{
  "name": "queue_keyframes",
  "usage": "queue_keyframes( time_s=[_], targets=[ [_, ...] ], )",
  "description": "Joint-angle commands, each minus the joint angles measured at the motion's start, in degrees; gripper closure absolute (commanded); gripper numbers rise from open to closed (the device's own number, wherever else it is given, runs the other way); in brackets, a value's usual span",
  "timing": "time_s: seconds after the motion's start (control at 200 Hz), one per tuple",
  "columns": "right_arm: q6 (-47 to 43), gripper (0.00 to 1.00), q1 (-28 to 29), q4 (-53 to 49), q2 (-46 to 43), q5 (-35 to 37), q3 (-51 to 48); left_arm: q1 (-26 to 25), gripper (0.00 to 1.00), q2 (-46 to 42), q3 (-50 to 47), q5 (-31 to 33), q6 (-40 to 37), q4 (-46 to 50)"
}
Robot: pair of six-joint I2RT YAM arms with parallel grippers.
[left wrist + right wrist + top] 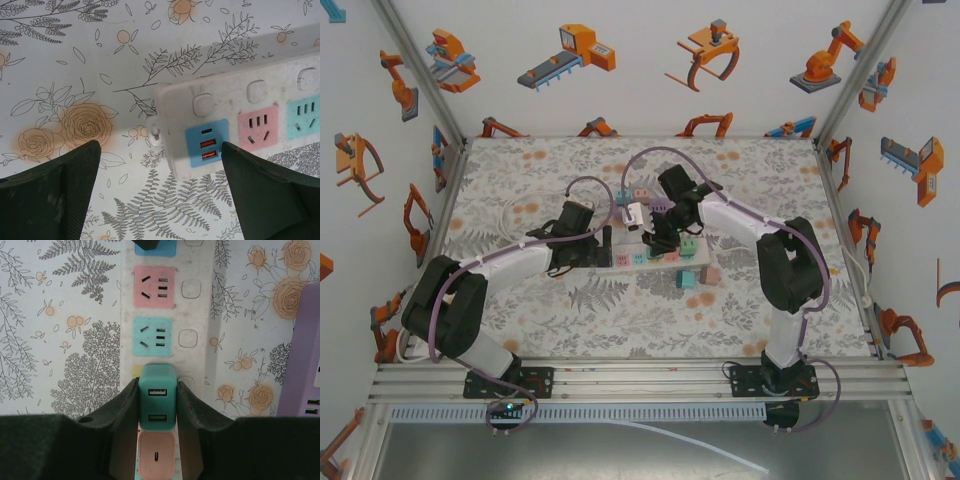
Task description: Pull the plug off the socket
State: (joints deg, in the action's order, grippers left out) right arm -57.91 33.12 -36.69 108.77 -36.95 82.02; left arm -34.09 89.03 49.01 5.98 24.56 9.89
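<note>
Near the middle of the floral-patterned desk [520,300] lies the long white plastic power strip with coloured sockets [200,315]. The right gripper [157,390] is pinching the boxy teal plug with two USB ports [157,407] by its sides, and the plug looks still seated in its socket. Further left, the left gripper [160,150] hangs spread wide astride the strip's left end. The grasp seems made; the pull itself remains.
</note>
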Motion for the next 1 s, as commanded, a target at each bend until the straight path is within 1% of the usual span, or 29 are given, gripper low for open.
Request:
queue_keyframes(
  time_s=[0.0, 0.391, 0.651, 0.771, 0.851, 0.911, 0.996],
  targets=[
    [0.8, 0.82, -0.1, -0.2, -0.7, -5.9, 3.4, -0.1, 0.01, 1.8, -1.6, 2.0, -1.2, 4.0],
    [1.7, 0.83, -0.1, 1.3, -3.3, -5.1, 1.9, -0.2, 0.01, -0.1, -1.6, 2.2, -1.0, 4.9],
    [6.5, 0.83, -0.1, 5.6, -7.2, -5.3, -0.7, -0.2, 0.01, -3.2, -0.4, 1.3, -1.5, 5.5],
    [11.1, 0.83, -0.1, 9.1, -10.1, -5.1, -2.8, -0.2, 0.02, -5.4, 0.1, -0.9, -2.4, 4.8],
    [15.7, 0.83, -0.1, 12.4, -12.5, -4.9, -4.8, -0.2, 0.02, -7.3, 0.1, -3.1, -3.4, 3.7],
    [21.1, 0.82, -0.1, 16.0, -14.8, -4.4, -6.9, -0.2, 0.02, -9.0, -0.3, -4.5, -4.1, 2.8],
    [31.3, 0.83, -0.1, 21.5, -18.0, -2.9, -9.9, -0.4, 0.02, -11.7, -1.1, -6.3, -5.1, 1.3]
  ],
)
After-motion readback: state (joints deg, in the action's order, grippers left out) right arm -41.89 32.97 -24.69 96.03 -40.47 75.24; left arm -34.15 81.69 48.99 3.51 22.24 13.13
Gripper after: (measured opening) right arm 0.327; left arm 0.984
